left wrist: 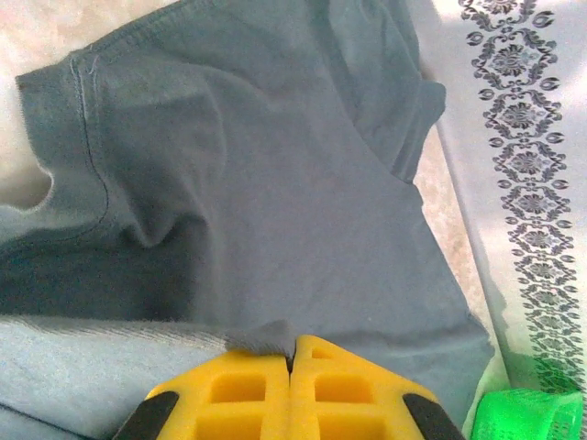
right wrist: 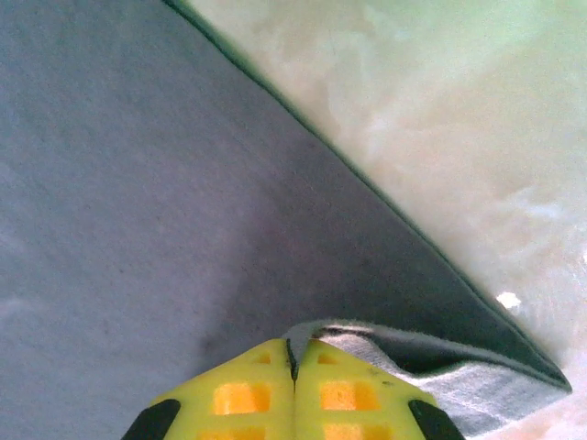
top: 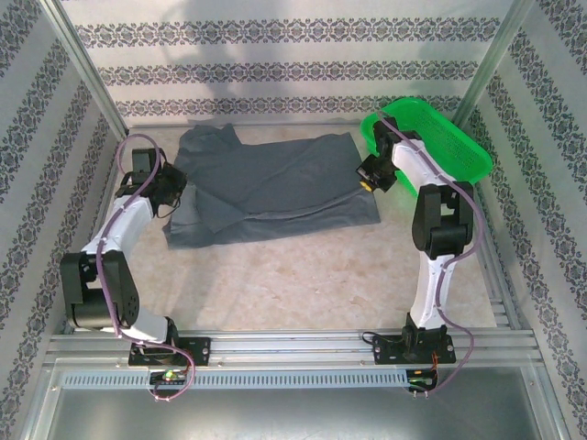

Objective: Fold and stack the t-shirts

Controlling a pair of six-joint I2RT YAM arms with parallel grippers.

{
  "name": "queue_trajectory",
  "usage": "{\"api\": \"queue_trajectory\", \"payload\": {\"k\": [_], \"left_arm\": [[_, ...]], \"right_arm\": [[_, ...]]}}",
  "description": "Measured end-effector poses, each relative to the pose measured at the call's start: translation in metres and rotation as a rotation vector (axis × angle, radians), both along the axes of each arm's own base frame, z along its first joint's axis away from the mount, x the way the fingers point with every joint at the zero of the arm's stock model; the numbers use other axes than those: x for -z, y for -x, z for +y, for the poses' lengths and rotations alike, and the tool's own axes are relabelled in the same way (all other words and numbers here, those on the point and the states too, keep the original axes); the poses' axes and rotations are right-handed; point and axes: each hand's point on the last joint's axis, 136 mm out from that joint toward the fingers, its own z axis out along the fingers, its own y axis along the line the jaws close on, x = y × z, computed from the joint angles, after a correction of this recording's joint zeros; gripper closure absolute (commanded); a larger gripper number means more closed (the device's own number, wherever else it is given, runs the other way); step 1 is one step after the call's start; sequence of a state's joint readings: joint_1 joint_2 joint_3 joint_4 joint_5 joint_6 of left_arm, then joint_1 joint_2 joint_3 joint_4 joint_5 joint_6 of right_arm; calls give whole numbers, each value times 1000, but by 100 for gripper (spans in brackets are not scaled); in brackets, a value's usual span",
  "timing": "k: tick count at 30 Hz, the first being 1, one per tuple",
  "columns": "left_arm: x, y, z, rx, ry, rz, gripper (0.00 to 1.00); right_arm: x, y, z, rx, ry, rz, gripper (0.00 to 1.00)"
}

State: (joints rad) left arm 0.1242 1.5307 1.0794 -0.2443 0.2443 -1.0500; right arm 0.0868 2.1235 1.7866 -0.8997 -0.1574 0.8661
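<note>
- Top external view: bright, even, diffuse light; colours slightly washed out; soft, faint shadows on the table.
- Left wrist view: t-shirt reasonably sharp, its folds shaded dark; left hand blurred, too close to the lens; patterned wall at right overexposed.
- Right wrist view: table glares pale with a green cast at top; right hand soft-edged; dark shadow under the raised fabric edge.

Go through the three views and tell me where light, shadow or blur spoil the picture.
Top external: soft, even light, with a faint shadow along the t-shirt near edge. Left wrist: table washed out at upper left, and a dark shadow band across the t-shirt's folds. Right wrist: table glary with a green tint at the top, cloth grainy.
</note>
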Motion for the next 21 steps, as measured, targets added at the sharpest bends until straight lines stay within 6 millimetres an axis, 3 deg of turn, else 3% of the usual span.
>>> {"api": "queue_trajectory", "payload": {"k": [1, 4, 6, 11, 16, 18, 21], "left_arm": [[3, -3, 0, 8, 5, 2, 90], [11, -11, 1, 43, 5, 4, 44], [17, -14, 6, 61, 0, 14, 34], [18, 11, 26, 52, -42, 51, 36], [16, 77, 19, 29, -53, 101, 53], [32, 104, 14, 11, -33, 152, 54], [75, 143, 6, -14, 17, 290, 50]], "right_arm": [[0, -2, 0, 0, 0, 0, 89], [2, -14, 2, -28, -22, -6, 60], [2, -20, 3, -58, -29, -14, 52], [-6, -5, -5, -115, -9, -24, 48], [-17, 66, -17, -120, -3, -7, 51], [-14, 86, -18, -118, -6, -4, 52], [10, 105, -17, -114, -23, 41, 52]]}}
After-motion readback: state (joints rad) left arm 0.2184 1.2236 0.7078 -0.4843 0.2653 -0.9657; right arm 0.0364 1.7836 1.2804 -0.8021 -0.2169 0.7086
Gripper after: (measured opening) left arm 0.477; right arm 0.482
